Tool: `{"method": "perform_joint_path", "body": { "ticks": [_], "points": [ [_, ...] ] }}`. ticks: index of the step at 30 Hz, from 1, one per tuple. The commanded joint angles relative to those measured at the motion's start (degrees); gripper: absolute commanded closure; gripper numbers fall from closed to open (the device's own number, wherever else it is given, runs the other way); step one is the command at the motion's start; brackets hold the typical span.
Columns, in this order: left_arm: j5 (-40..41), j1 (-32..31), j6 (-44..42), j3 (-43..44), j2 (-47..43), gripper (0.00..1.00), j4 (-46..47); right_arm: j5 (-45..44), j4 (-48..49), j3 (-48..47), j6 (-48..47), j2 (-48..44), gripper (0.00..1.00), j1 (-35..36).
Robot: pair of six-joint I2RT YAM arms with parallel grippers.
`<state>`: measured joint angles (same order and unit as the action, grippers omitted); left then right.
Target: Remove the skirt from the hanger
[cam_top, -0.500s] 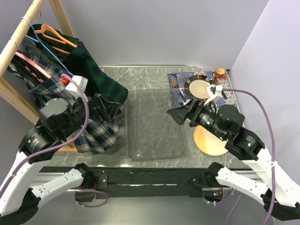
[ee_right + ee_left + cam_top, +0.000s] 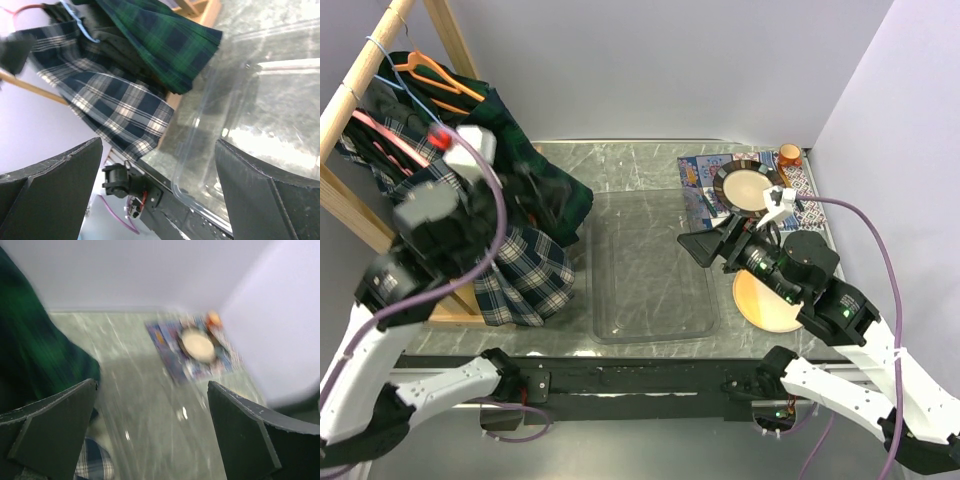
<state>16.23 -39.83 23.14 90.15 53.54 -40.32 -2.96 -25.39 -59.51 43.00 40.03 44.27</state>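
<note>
A dark green plaid skirt (image 2: 535, 165) hangs on an orange hanger (image 2: 438, 75) from the wooden rack (image 2: 355, 80). A navy-and-white plaid skirt (image 2: 525, 275) hangs lower on a pink hanger (image 2: 390, 135). My left gripper (image 2: 535, 190) is open and empty, raised beside the green skirt. Its wrist view is blurred, with the green skirt (image 2: 30, 355) at left of the gripper (image 2: 151, 385). My right gripper (image 2: 705, 245) is open and empty over the clear tray (image 2: 650, 330). The right wrist view shows both skirts (image 2: 160, 40) beyond the gripper (image 2: 159, 142).
The clear plastic tray (image 2: 240, 125) lies mid-table. A patterned mat with a dark-rimmed plate (image 2: 745, 187) and an orange cup (image 2: 789, 154) is at the back right. An orange plate (image 2: 767, 300) lies under the right arm. A blue hanger (image 2: 80, 22) hangs on the rack.
My left arm has risen and swung back toward the rack, from low by the navy plaid skirt to beside the green skirt. The right arm has barely shifted.
</note>
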Motion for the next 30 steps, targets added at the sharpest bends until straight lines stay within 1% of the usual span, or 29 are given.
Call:
{"method": "perform_joint_path", "body": {
  "ticks": [1, 3, 4, 5, 6, 7, 8, 10, 12, 15, 16, 17, 18, 19, 20, 21, 22, 23, 24, 26, 27, 28, 29, 30],
  "points": [
    [20.5, -0.2, -0.3, 14.9, 7.9, 0.03, -2.7, 1.6, 7.9, 1.9, -2.1, -1.6, 0.0, 0.3],
    [25.8, -0.2, -1.9, 20.2, 10.6, 0.05, -3.8, 0.9, 9.3, 3.4, -1.9, -1.7, 0.0, 0.3],
    [31.3, -0.1, -3.0, 22.0, 12.9, 0.06, -4.4, 1.1, 10.1, 3.8, -2.0, -1.4, 0.0, 0.3],
    [33.2, -0.2, -4.5, 23.7, 14.0, 0.07, -4.8, 2.8, 11.0, 4.1, -2.4, -1.3, 0.0, 0.4],
    [35.1, -0.2, -8.4, 26.9, 15.0, 0.07, -4.8, 5.0, 12.2, 4.2, -2.8, -1.0, 0.0, 0.3],
    [41.0, -0.2, -9.8, 28.2, 16.8, 0.08, -4.4, 6.8, 12.8, 4.2, -4.0, -0.6, 0.0, 0.4],
    [43.4, -0.2, -12.4, 30.1, 17.4, 0.1, -3.9, 8.7, 13.5, 4.1, -4.3, -0.4, 0.0, 0.3],
    [49.8, -0.2, -15.0, 30.7, 18.4, 0.13, -1.5, 9.5, 13.9, 4.0, -4.9, 0.0, 0.0, 0.3],
    [53.7, -0.2, -18.1, 30.8, 18.3, 0.14, -0.2, 9.7, 14.3, 3.7, -5.0, 0.4, 0.01, 0.3],
    [60.5, -0.1, -22.5, 29.6, 17.0, 0.18, 3.7, 10.0, 13.3, 1.6, -5.3, 2.1, 0.06, 0.3],
    [62.2, -0.2, -25.6, 28.9, 16.7, 0.21, 4.9, 10.2, 13.0, 1.0, -4.9, 3.4, 0.09, 0.4],
    [65.6, -0.2, -30.6, 26.6, 16.3, 0.22, 9.5, 10.4, 12.7, 0.4, -4.6, 4.1, 0.1, 0.3],
    [67.8, -0.2, -34.2, 24.7, 14.9, 0.24, 12.9, 10.8, 12.7, -0.7, -4.3, 4.7, 0.11, 0.4],
    [69.4, -0.1, -38.6, 22.1, 14.2, 0.26, 18.4, 12.1, 12.8, -1.1, -3.7, 5.8, 0.12, 0.4],
    [71.1, -0.2, -50.9, 15.3, 13.2, 0.28, 25.0, 12.8, 13.4, -1.7, -3.5, 6.3, 0.12, 0.3],
    [74.0, -0.2, -59.2, 11.1, 11.0, 0.29, 45.7, 13.8, 14.0, -1.8, -3.4, 6.6, 0.12, 0.3],
    [74.7, -0.2, -67.8, 7.1, 10.2, 0.32, 56.7, 15.3, 14.7, -1.6, -3.0, 7.0, 0.12, 0.3],
    [75.5, -0.2, -81.9, 2.2, 9.8, 0.32, 65.7, 15.7, 16.1, -0.8, -2.8, 7.0, 0.12, 0.3],
    [77.0, -0.2, -85.4, 1.3, 10.4, 0.32, 74.5, 15.7, 16.6, -0.3, -2.6, 7.1, 0.12, 0.4],
    [78.9, -0.2, -87.8, 1.5, 11.2, 0.28, 73.9, 15.4, 17.2, 0.4, -2.3, 7.1, 0.12, 0.3],
    [80.5, -0.5, -90.3, 1.1, 11.8, 0.27, 79.2, 15.4, 17.0, 0.4, -2.6, 7.3, 0.12, 0.3],
    [81.0, -0.7, -94.6, 0.3, 12.2, 0.26, 86.3, 15.4, 16.8, 0.1, -2.9, 7.3, 0.12, 0.3],
    [81.2, -0.9, -99.4, -0.5, 12.3, 0.26, 88.8, 15.4, 16.0, -0.6, -3.4, 7.5, 0.12, 0.3],
    [81.2, -1.7, -98.3, -0.6, 12.1, 0.26, 87.6, 15.3, 15.5, -0.9, -3.9, 7.5, 0.12, 0.3]
  ]
}}
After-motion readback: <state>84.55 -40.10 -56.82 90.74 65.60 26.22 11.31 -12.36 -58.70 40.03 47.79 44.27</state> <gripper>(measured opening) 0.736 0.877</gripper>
